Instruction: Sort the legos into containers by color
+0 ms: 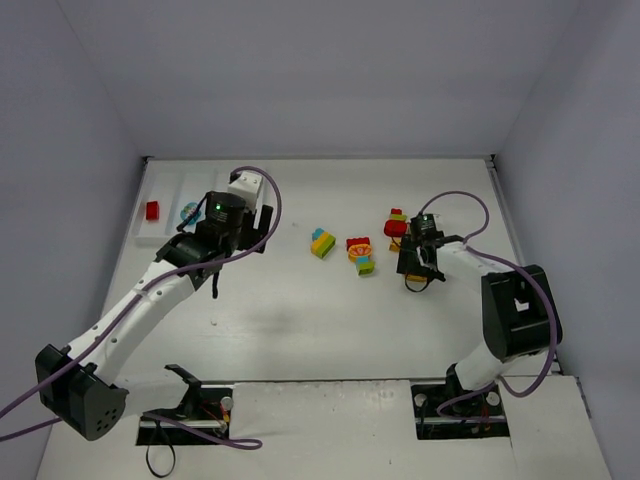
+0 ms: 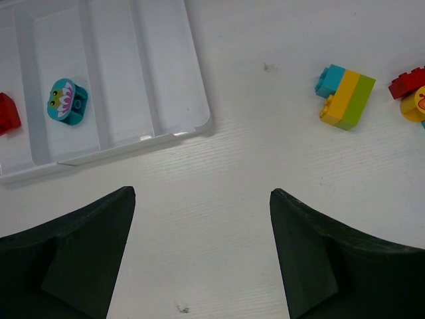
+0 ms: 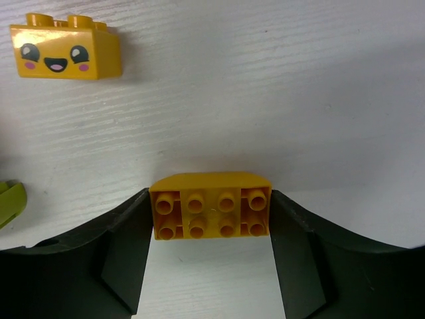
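Observation:
My right gripper (image 3: 211, 222) is shut on a yellow brick (image 3: 211, 199), one finger against each end, its studded top facing the camera. A yellow brick with a smiling face (image 3: 66, 52) lies beyond it, and a lime piece (image 3: 10, 203) shows at the left edge. In the top view this gripper (image 1: 412, 262) sits at the right, near a red lego (image 1: 396, 226). My left gripper (image 2: 202, 199) is open over bare table beside the white tray (image 2: 166, 80). One tray compartment holds a cyan brick (image 2: 67, 101), and the compartment beside it a red brick (image 2: 6, 113).
A cyan, yellow and green clump (image 1: 322, 242) and a red, yellow and cyan clump (image 1: 361, 254) lie mid-table between the arms. The tray (image 1: 165, 190) lies at the far left by the wall. Walls enclose the table on three sides.

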